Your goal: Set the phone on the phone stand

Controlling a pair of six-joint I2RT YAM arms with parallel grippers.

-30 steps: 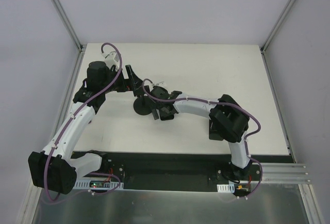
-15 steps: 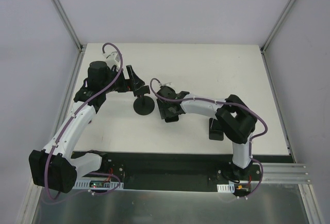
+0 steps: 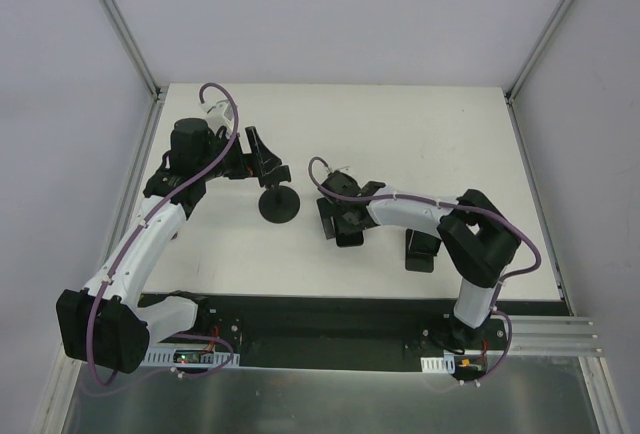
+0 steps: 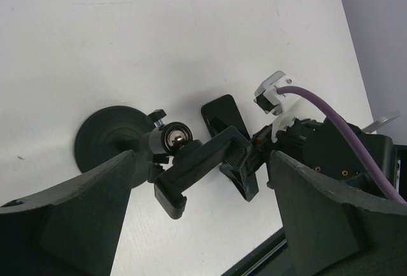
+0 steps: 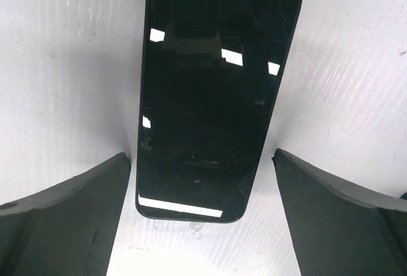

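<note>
Nearest the arm bases, a small black object (image 3: 420, 251) sits on the white bench (image 3: 400, 134) beside the right arm, kind not clear; left of it the right pincer (image 5: 200, 161) points down over the phone (image 5: 216, 98); phone flat on the bench, dark glass up, lying lengthwise between the two fingers; bare bench shows either side of it, so pincer wide open, nothing held; phone partly hidden under this pincer in the top view; further left the phone stand (image 3: 280, 206), disc base (image 4: 105, 139) flat on the bench, apart from the phone; farthest, the left pincer (image 4: 202, 158), jaws spread wide either side of the tilted clamp holder (image 4: 200, 165), no contact visible, clamp empty.
</note>
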